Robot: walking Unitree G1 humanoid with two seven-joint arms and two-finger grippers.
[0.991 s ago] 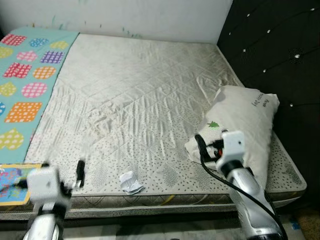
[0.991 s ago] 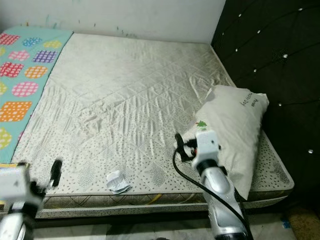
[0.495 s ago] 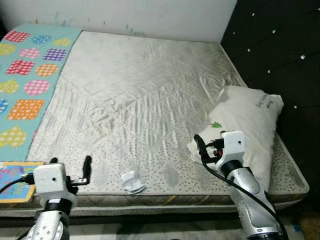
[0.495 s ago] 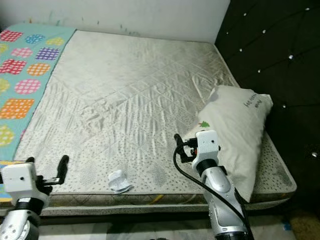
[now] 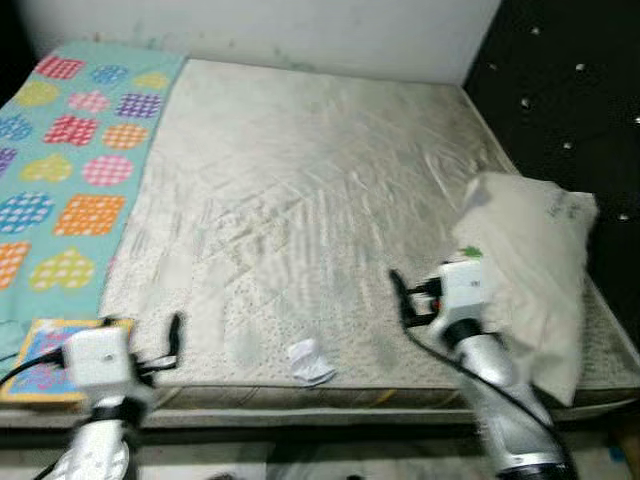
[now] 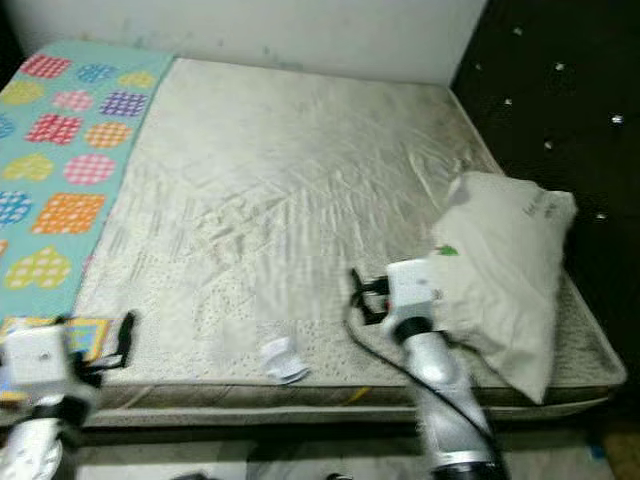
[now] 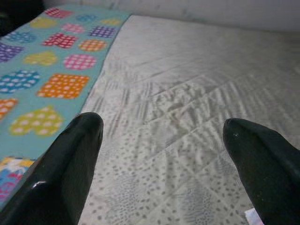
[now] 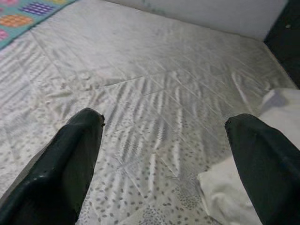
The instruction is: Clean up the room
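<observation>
At the near edge of the mattress (image 5: 300, 180), both arms are up w/ grippers over the bed. Left gripper (image 7: 161, 140) sits over the front left corner, fingers (image 7: 70, 159) spread wide apart, nothing between them. Right gripper (image 8: 164, 140) is further right, close beside the pillow (image 5: 535, 255), fingers (image 8: 65, 159) also spread apart, empty.

Between the two arms, near the front edge, lies a crumpled white paper scrap (image 5: 310, 362), resting on the dotted part of the cover, apart from both grippers. At the front left corner lies a colourful book or card (image 5: 45, 350), partly behind the left gripper's wrist block.

Pillow is off-white w/ a small green mark & some dark lettering, lying at the right side against the black tufted headboard (image 5: 570, 90).

Further back, a teal blanket (image 5: 70, 170) w/ bright patterned shapes runs along the left side. Mattress cover is quilted, creased in the middle. White wall (image 5: 300, 30) at the far end. Head views are blurred.
</observation>
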